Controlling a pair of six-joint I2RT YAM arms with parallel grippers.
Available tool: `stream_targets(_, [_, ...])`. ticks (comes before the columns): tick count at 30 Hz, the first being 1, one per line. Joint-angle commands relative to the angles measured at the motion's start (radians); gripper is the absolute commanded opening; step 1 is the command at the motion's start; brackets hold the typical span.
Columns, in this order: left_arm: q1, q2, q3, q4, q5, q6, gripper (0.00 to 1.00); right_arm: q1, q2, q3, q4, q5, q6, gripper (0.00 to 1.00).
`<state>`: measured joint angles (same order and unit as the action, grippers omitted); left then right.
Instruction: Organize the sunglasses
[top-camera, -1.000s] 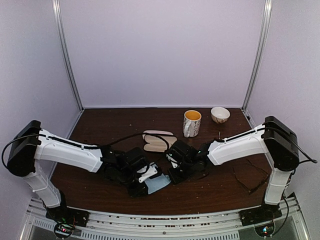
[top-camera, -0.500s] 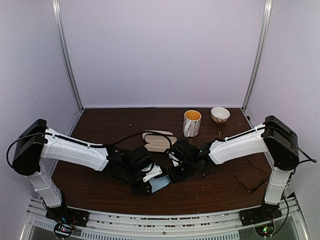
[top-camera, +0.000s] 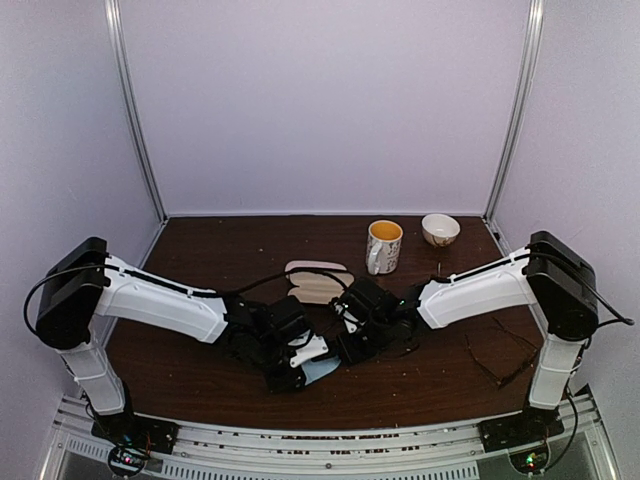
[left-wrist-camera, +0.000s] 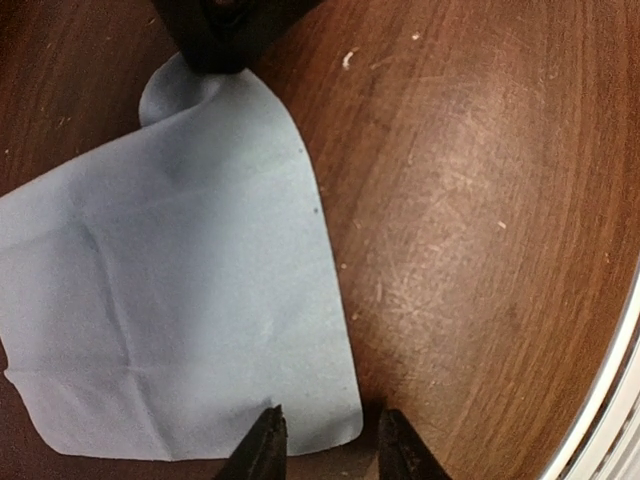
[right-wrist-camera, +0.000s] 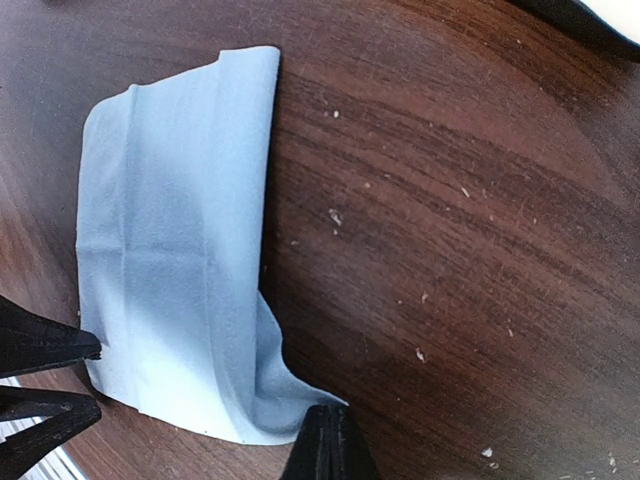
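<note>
My right pincer (right-wrist-camera: 328, 437) grips the blue cloth (left-wrist-camera: 170, 290), my left pincer (left-wrist-camera: 330, 442) is open at its edge, and a hard pull could bunch it.

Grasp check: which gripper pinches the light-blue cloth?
The right gripper, shut on a corner of the light-blue cloth; the left gripper is open at the opposite end.

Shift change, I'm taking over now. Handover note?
Left end effector: open, straddling one corner of the blue cloth.
Right end effector: shut on another corner of it.
Sunglasses: one thin-framed pair lies loose at far right, the only pair in view.
Pink case lies open behind the end effectors.
Done: no pair stowed.
Left: finish the cloth, then probably case the pair.
</note>
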<state>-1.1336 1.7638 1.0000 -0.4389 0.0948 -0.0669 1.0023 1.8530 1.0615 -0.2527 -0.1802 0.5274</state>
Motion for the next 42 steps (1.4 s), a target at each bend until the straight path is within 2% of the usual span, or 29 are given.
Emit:
stream_targets(1, [-0.005, 0.017, 0.013, 0.004, 0.022, 0.033, 0.35, -0.006, 0.028, -0.018, -0.028, 0.0, 0.003, 0.0])
stream_targets(7, [-0.005, 0.051, -0.007, 0.006, -0.012, 0.039, 0.27, -0.008, 0.035, -0.013, -0.031, -0.004, 0.004, 0.0])
stream_targets(13, [-0.005, 0.045, -0.006, 0.025, -0.097, 0.039, 0.12, -0.01, 0.031, -0.006, -0.04, -0.001, 0.001, 0.0])
stream_targets(18, [-0.004, 0.043, -0.006, 0.048, -0.112, 0.038, 0.0, -0.012, 0.014, -0.005, -0.048, 0.002, 0.0, 0.0])
stream_targets(42, [0.021, -0.12, 0.053, -0.009, -0.136, -0.004, 0.0, -0.047, -0.101, 0.066, -0.128, -0.015, 0.039, 0.0])
